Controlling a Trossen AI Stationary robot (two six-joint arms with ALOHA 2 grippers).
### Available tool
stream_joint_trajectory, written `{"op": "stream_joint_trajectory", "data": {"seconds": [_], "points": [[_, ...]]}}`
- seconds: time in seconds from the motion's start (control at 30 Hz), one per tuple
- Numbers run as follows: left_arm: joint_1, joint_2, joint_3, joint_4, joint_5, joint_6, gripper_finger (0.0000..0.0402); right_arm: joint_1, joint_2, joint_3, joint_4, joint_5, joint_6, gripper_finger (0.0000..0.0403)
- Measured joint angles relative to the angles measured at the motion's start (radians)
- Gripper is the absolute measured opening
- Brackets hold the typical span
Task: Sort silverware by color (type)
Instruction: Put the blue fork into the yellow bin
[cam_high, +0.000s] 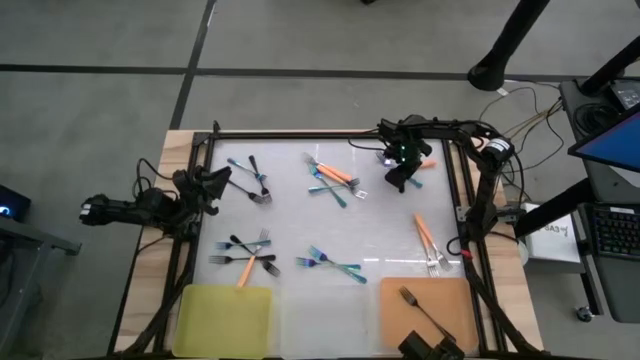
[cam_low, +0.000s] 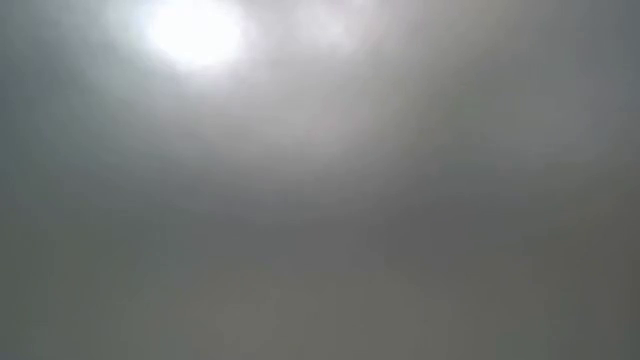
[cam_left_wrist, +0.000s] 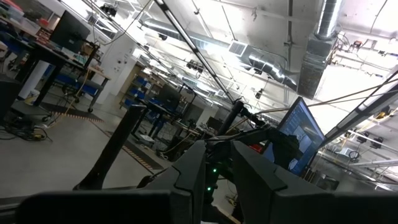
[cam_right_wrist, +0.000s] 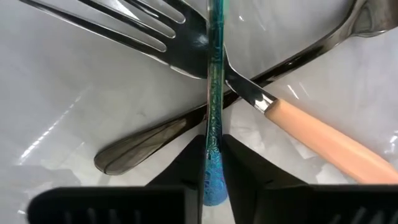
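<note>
I count three mats: one yellow mat (cam_high: 225, 318), one pale mat (cam_high: 325, 322) and one orange mat (cam_high: 455, 300). A single dark fork (cam_high: 412, 300) lies on the orange one. Right under my right claw (cam_right_wrist: 214, 158) are three forks: one blue-teal fork (cam_right_wrist: 214, 93), one orange-handled fork (cam_right_wrist: 323, 140) and one dark-handled fork (cam_right_wrist: 143, 146). Off to the right lies a pair of orange forks (cam_high: 425, 235) — two. The tangled heaps elsewhere I can't count surely.

High view is evenly lit and sharp enough, soft shadows only, mild glare on the white table surface (cam_high: 300, 220). Low view is a total grey washout, one bright blown-out spot upper left, nothing resolvable. Left wrist view has strong ceiling lights (cam_left_wrist: 217, 46) blooming; right wrist view is close, crisp, with specular streaks on the forks (cam_right_wrist: 168, 31).
</note>
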Motion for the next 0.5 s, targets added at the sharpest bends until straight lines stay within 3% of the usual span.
{"op": "stream_joint_trajectory", "data": {"seconds": [0.37,0.5], "points": [[0.0,0.0,0.0,0.0,0.0,0.0,0.0062,0.0,-0.003,0.0,-0.022,-0.021,0.011,0.0016],[0.0,0.0,0.0,0.0,0.0,0.0,0.0062,0.0,-0.005,-0.001,-0.026,-0.026,0.026,0.0034]]}}
